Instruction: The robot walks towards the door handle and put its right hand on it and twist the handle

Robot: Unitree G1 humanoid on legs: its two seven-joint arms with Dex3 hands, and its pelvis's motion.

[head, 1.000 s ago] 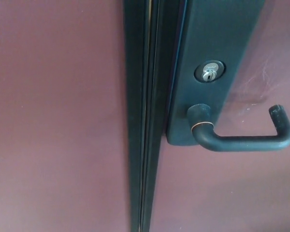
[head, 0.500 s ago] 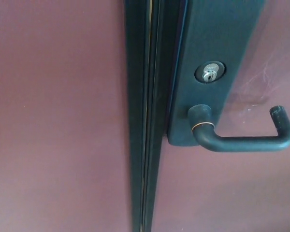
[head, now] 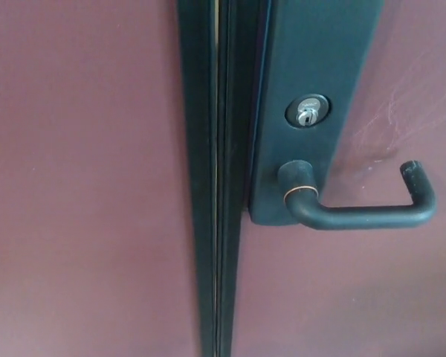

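the head view faces a dark red door [head: 82,186] at close range. a dark vertical frame strip [head: 212,186] runs top to bottom left of centre, with a thin pale seam along it. immediately right of the strip sits a dark rectangular lock plate [head: 312,59], its lower edge ending just below the handle hub. a silver key cylinder [head: 307,111] is set in the plate, above the door handle [head: 364,216]. the handle is a dark lever: its round hub, ringed by a thin copper-coloured band, sits on the plate's lower part; the bar extends horizontally to the right and hooks upward at its end. nothing touches the handle. neither robot hand appears, so the state of the fingers cannot be told
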